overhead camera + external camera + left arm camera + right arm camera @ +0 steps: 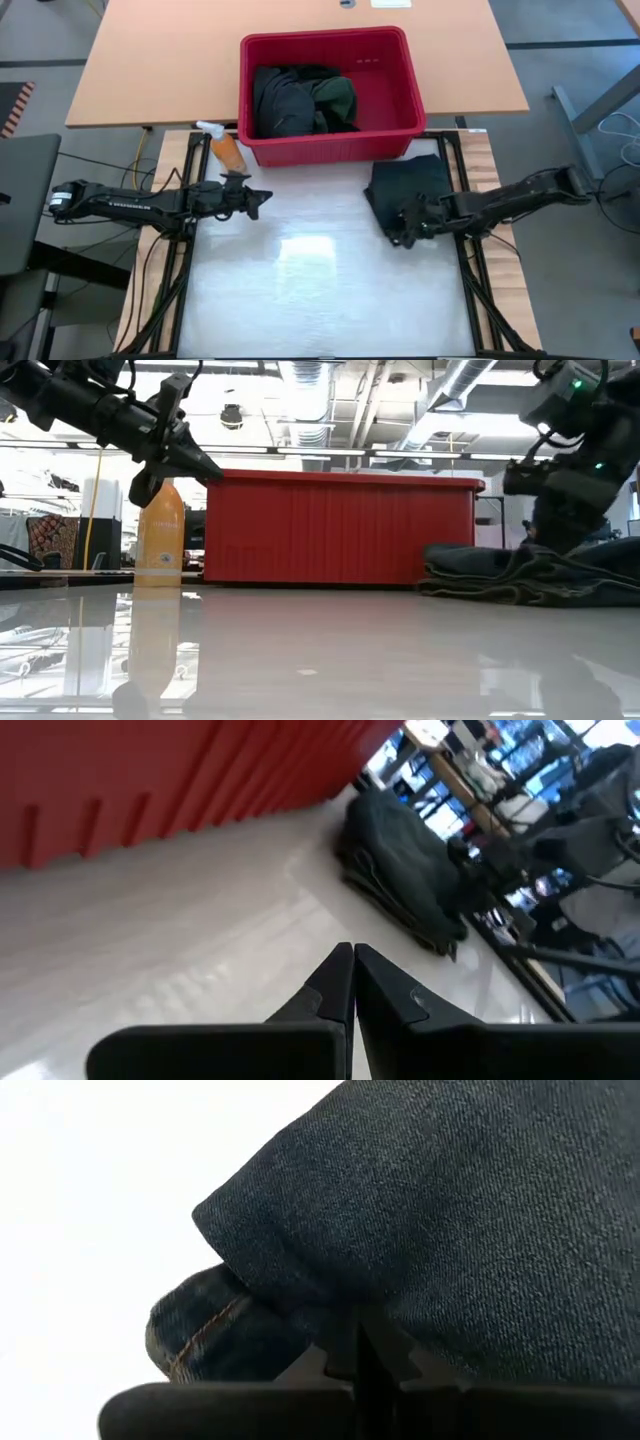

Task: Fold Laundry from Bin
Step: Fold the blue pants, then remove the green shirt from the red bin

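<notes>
Nearest, the right gripper (404, 232), jaws together, presses on the near corner of a folded dark garment (412, 187) lying on the white table (320, 290) just in front of the bin (405, 75). The left gripper (258, 198), jaws together and empty, hovers in front of the bin's other corner, beside an orange spray bottle (226, 147). Farther, the remaining laundry (300, 100) sits inside the bin. This fold looks finished; next probably calls for opening a gripper and reaching into the bin.

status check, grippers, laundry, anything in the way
Left gripper shut, empty, above the table. Right gripper shut at the folded garment. More laundry in the bin. Spray bottle near left gripper.
</notes>
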You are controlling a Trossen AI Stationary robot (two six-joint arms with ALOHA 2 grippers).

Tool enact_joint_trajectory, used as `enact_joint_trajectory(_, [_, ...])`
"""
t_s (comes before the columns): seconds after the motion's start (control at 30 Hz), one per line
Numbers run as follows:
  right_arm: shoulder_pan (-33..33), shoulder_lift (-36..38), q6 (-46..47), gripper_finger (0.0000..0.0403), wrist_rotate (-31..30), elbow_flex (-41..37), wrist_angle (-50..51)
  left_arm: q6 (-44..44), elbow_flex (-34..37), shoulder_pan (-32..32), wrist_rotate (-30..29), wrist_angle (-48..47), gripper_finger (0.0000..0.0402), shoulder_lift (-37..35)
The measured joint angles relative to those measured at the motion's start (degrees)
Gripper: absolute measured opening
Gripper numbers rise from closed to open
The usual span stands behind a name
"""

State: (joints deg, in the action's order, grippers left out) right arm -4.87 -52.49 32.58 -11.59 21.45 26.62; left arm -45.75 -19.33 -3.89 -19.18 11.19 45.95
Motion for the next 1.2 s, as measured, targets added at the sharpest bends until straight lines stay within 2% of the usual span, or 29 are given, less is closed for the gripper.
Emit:
enact_joint_trajectory(0.17, [0.7, 8.8, -1.6, 0.0019, -0.7, 6.3, 6.1, -1.0, 0.0, 0.0, -3.9, 0.4, 0.0000, 0.0])
enact_joint_trajectory(0.3, [2.2, 11.7, -4.1, 0.0019, 0.7, 14.2, 7.0, -2.0, 0.0, 0.0, -3.9, 4.3, 0.0000, 0.0])
enact_joint_trajectory(0.4, [3.2, 11.6, -8.3, 0.0019, 1.4, 22.1, 5.5, 2.1, 0.0, 0.0, -0.6, 11.3, 0.0000, 0.0])
enact_joint_trajectory(0.53, [7.6, 7.2, -18.2, 0.0019, -1.6, 31.7, -1.7, 6.5, 0.0, -0.5, -0.9, 15.5, 0.0000, 0.4])
enact_joint_trajectory(0.67, [17.8, -2.5, -27.9, 0.0020, -2.4, 39.7, -8.2, 10.7, 0.0, -3.7, 1.6, 17.1, 0.0000, 2.7])
enact_joint_trajectory(0.73, [24.5, -8.9, -29.4, 0.0020, 2.0, 43.4, -10.5, 13.6, 0.0, -6.4, 4.4, 17.7, 0.0000, 4.2])
enact_joint_trajectory(0.87, [36.5, -24.6, -28.7, 0.0020, 15.7, 52.6, -13.2, 18.9, 0.0, -13.8, 12.4, 18.4, 0.0000, 7.7])
enact_joint_trajectory(0.93, [41.4, -32.6, -28.2, 0.0023, 18.7, 59.0, -14.7, 19.5, 0.0, -17.8, 17.1, 18.4, 0.0000, 9.4])
enact_joint_trajectory(1.1, [48.5, -50.8, -25.5, 0.0059, 19.3, 76.7, -8.3, 19.7, 0.0, -23.6, 27.9, 18.1, 0.0000, 12.4])
enact_joint_trajectory(1.2, [51.2, -59.9, -26.4, 0.0095, 19.6, 88.2, -1.2, 19.7, 0.0, -24.9, 29.7, 17.8, 0.0000, 13.3])
